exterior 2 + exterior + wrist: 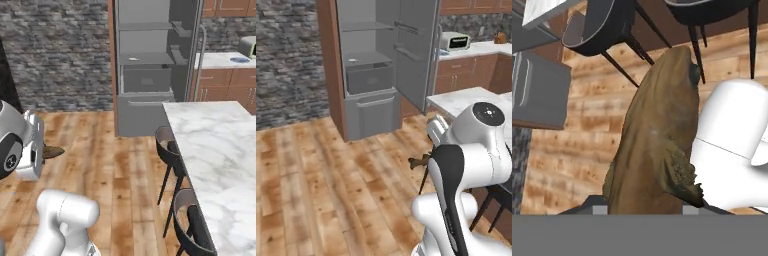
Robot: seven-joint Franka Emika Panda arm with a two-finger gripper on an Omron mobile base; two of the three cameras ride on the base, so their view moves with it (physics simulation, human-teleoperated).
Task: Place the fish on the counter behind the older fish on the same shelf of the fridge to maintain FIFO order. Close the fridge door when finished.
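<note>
Brown fish [657,145] is clamped between my fingers [644,210], body sticking out ahead of the hand, clear of the marble surface [220,150] and hanging over the wood floor [331,190]. From the left base view its tail [418,162] pokes out beside my arm, low, well apart from the fridge [366,75].

Fridge door [416,55] stands open. Target shelf [368,58] sits above the grey drawer box [370,77]; older fish [133,59] lies pale near the shelf's front. Stools [172,150] stand along the surface edge, close to my path.

Step in hand, as I judge it: carry to the fridge. To do it well, I should hold the clamp firm, since the fish is long and could swing or slip. Lift to shelf height before reaching in, and steer clear of the stools and the door edge. Go in above the pale fish, not through it, and set the brown one down at the back, behind it. Nudging the older fish backward would spoil the order.
</note>
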